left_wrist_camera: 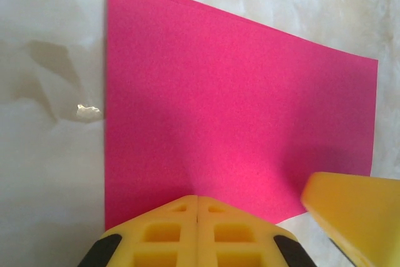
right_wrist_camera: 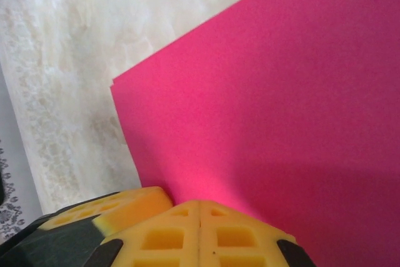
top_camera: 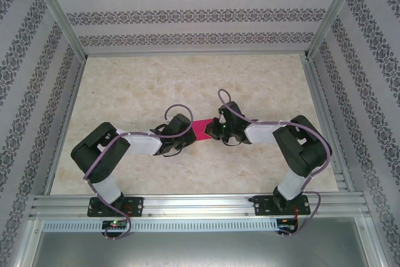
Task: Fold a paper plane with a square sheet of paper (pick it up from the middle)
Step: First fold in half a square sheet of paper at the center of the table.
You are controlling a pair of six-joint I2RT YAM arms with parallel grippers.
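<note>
Left end effector (left_wrist_camera: pixel 197 199): fingers pressed together, tip down on near edge of the pink paper (left_wrist_camera: pixel 237 104). Paper's flat on the table (left_wrist_camera: pixel 44 173), doubled over w/ 2 layers showing at far corner, stretching ahead. Right end effector (right_wrist_camera: pixel 199 204) likewise pressed together, tip on paper, just beside the left.

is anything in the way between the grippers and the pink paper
Nothing visible does. The left gripper and the right gripper are both shut, their tips at the edge of the pink paper, apparently pressing it onto the table.
</note>
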